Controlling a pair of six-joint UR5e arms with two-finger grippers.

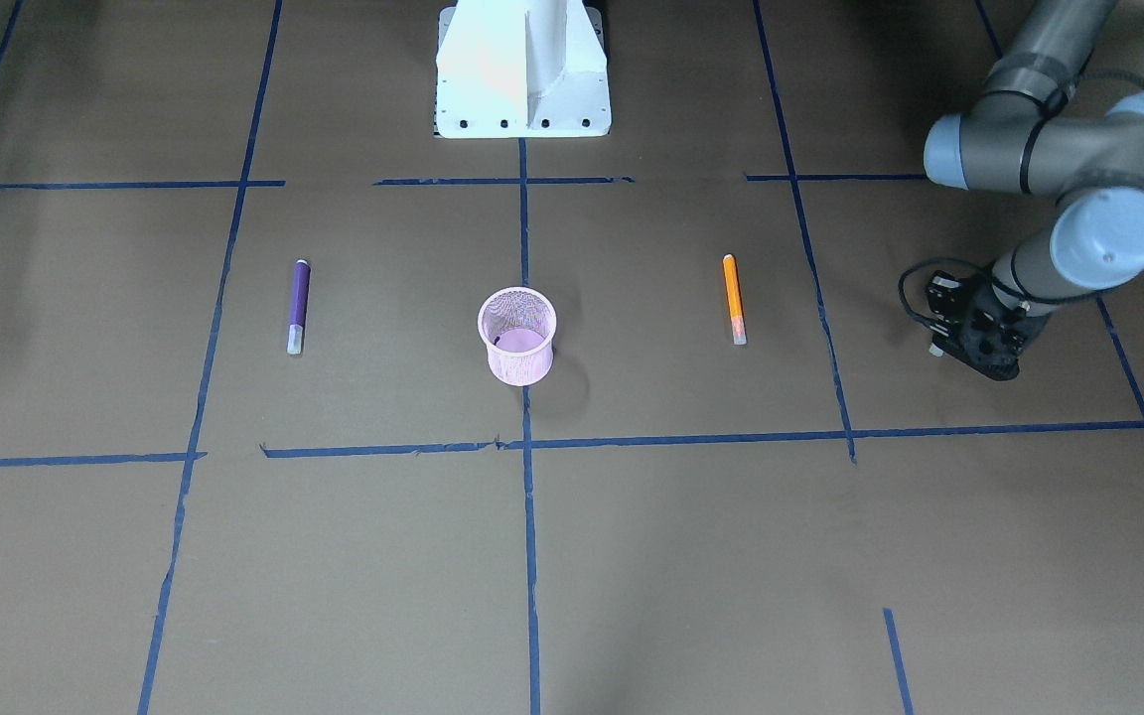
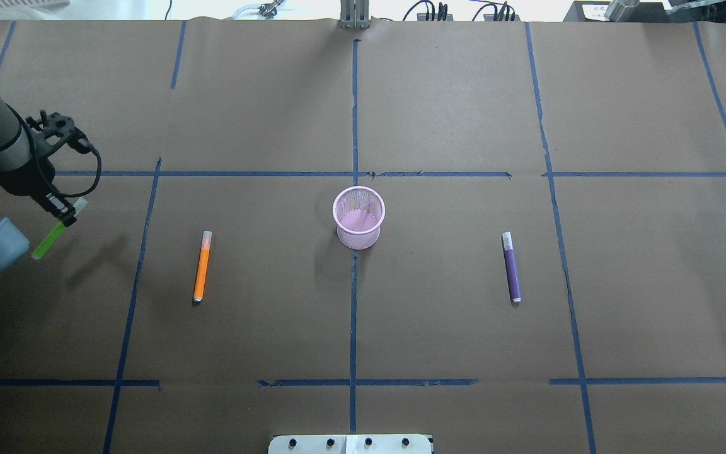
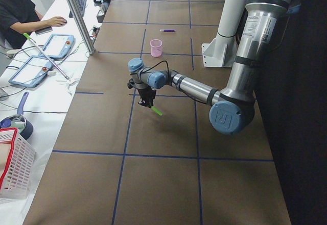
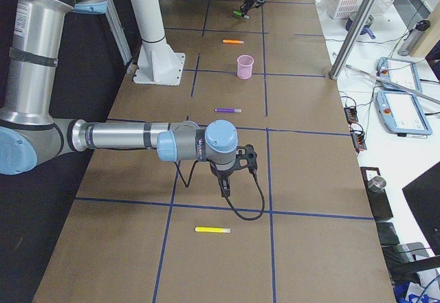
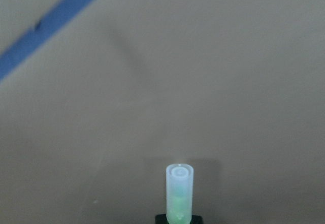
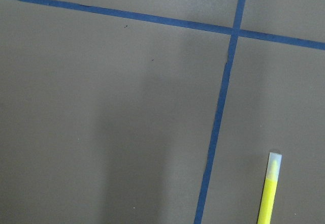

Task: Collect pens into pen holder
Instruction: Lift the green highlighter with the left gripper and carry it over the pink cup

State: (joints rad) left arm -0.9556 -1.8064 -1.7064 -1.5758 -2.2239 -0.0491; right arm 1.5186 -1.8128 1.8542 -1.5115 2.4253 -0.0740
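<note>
Between the fingers of the left hand (image 2: 62, 214), clamped tight, is the green pen (image 2: 46, 241), gripped near its pale cap and held off the bench (image 2: 464, 94). Its long axis slants: the cap pokes out past the fingers on the far side, and the green barrel runs back toward the robot and out to the hand's left.

To the hand's right the orange pen (image 2: 200, 268) lies flat, well apart from it. Farther that way stands the pen holder (image 2: 358, 238), upright with its mouth open upward, and beyond it lies the purple pen (image 2: 512, 271). Both lying pens run nearly straight away from the robot, pale caps at the far ends.

The right hand (image 4: 224, 185) hangs fingers-down over the bench; how far it is open cannot be told. A yellow pen (image 4: 212, 230) lies flat near it, toward the bench's end, parallel to the other lying pens.

Brown paper covers the bench, ruled into big squares by blue tape (image 2: 353, 315). A wide stretch of paper separates the left hand from the holder, with the orange pen lying in it. A person (image 3: 15, 10) sits at a desk along the bench's far edge.
</note>
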